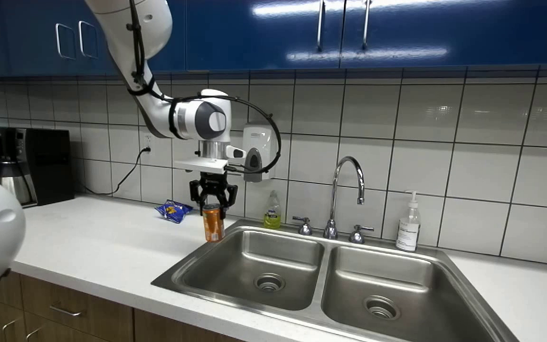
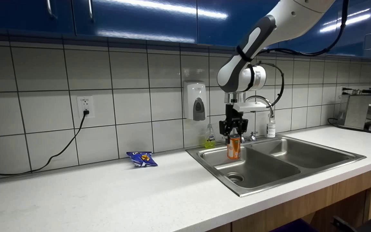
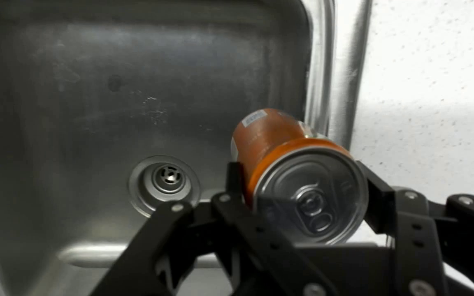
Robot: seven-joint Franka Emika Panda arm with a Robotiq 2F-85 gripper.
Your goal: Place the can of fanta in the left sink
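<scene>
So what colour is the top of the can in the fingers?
The can's top is metallic grey, shown best in the wrist view.

Kitchen: faucet (image 1: pixel 334 194), blue cabinets (image 1: pixel 273 35).

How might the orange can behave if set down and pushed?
The can could tip under a high push, being taller than wide. Being cylindrical, it would probably roll on its side. The lid looks sealed, so it may be full and fairly heavy.
</scene>
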